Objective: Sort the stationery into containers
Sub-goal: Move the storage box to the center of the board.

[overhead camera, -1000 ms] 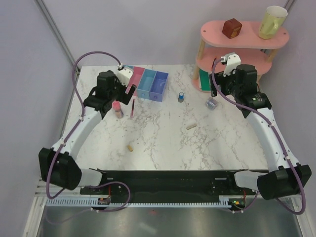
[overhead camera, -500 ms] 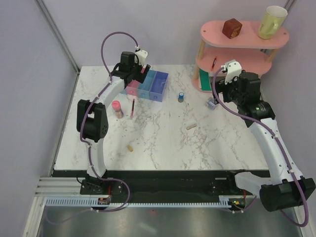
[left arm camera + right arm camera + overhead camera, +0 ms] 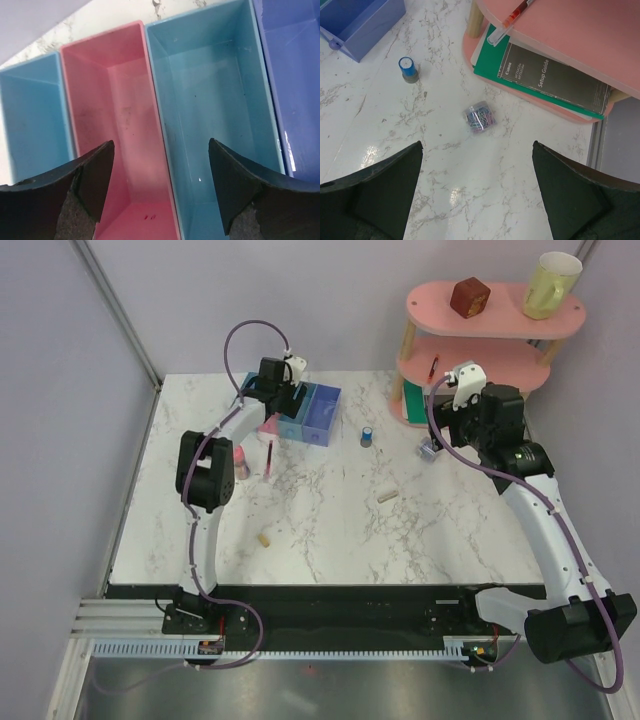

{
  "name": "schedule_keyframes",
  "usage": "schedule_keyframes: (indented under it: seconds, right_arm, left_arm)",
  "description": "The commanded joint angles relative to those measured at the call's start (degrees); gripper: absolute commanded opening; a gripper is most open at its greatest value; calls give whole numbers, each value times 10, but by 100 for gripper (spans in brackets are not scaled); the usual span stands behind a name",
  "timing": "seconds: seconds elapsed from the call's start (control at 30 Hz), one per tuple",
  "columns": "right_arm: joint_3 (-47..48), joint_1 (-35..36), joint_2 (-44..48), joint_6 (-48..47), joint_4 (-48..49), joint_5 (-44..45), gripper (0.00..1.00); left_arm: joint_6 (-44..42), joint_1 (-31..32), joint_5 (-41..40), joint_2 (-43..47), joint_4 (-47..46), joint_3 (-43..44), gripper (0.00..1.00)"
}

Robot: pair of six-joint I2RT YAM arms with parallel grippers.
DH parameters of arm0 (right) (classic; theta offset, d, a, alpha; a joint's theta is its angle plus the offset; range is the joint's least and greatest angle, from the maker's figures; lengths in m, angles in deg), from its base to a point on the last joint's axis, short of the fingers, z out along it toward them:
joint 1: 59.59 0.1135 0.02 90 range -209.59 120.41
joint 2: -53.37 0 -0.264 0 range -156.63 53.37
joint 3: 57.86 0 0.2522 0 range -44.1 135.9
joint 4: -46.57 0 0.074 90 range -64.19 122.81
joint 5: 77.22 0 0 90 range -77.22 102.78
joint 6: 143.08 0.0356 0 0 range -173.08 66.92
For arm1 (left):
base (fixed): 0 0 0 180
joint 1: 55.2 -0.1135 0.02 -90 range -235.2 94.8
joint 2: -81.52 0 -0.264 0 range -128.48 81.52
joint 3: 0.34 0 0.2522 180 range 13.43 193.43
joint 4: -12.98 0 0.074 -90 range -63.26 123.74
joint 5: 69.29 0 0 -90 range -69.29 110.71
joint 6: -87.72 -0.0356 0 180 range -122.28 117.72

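Table (image 3: 330, 530) carries bins (image 3: 322, 425) at back left under left gripper (image 3: 160, 145), fingers apart and empty, right gripper (image 3: 477, 145) also apart over tub (image 3: 481, 120), with pink cylinder (image 3: 241, 465), pen (image 3: 269, 457), blue cylinder (image 3: 408, 69), beige pieces (image 3: 387, 496) loose on it.

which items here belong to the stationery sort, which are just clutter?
Job: four joined bins, pink cylinder, red pen, blue cylinder, paper-clip tub, two beige pieces.
Clutter: brown cube, yellow mug, pink shelf, Canon setup guide.
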Motion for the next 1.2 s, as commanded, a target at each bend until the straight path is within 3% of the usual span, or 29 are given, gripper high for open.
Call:
schedule_keyframes:
  seconds: [0.0,0.23,0.37,0.63,1.17]
  right_arm:
    - [13,2,4,5,-3,-11,98]
    - [21,2,0,3,-26,-14,98]
    - [19,2,4,1,-29,-18,98]
    - [24,6,3,-2,-31,-23,98]
    - [31,12,6,-9,-33,-27,98]
  left_arm:
    - [22,5,-10,-28,-9,37,82]
    - [24,10,-10,-66,-6,74,52]
    - [24,16,-13,-73,-5,85,29]
    - [32,27,-11,-77,24,105,3]
    - [27,58,-29,-136,86,199,2]
